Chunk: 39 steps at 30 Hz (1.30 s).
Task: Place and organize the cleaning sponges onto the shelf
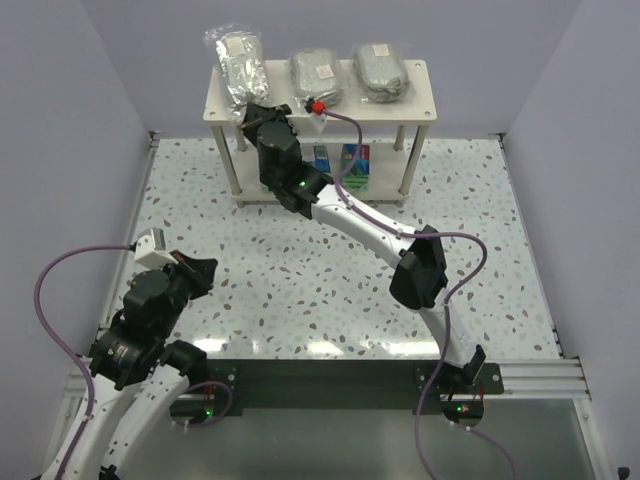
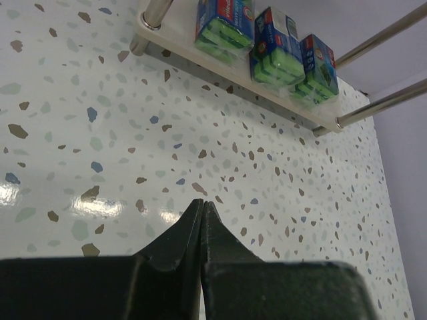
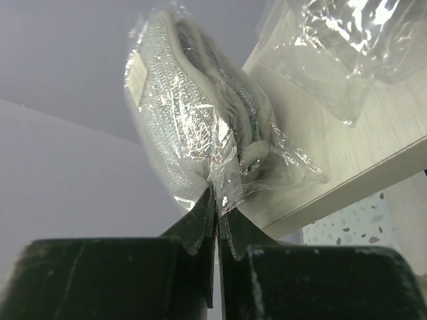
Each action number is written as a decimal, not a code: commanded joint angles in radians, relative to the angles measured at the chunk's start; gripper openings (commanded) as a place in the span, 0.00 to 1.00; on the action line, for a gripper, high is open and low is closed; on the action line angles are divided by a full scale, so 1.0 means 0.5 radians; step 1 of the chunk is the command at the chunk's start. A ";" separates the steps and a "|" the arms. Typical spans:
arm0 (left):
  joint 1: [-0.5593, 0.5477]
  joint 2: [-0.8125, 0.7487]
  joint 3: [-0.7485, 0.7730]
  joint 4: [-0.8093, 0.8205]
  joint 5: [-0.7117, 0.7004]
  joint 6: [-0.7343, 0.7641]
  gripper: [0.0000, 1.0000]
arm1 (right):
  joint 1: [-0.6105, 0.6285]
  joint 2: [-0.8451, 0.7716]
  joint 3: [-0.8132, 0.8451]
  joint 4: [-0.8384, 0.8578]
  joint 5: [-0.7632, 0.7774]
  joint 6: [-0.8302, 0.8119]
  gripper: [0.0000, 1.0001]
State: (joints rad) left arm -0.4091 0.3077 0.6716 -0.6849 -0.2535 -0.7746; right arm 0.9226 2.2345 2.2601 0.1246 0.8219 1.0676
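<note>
right tool, arm stretched to shelf, pinches wrapped grey bundle; left tool clenched empty, arm folded.

The shelf stands at the far edge of the table, midway across. On its top tier three bundles sit in a row: the left bundle at the left end, the middle bundle and right bundle beside it. On the lower tier three packs sit side by side toward the right end.
</note>
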 commanded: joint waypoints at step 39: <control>-0.007 0.038 0.222 -0.029 -0.036 0.018 0.94 | 0.023 -1.130 -1.381 0.862 -0.704 -0.405 0.91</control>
State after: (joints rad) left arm -0.4091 0.3187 0.7444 -0.7227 -0.2646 -0.7696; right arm 0.9257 1.8019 1.6474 0.4881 0.6033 0.9012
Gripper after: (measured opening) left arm 0.899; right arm 0.889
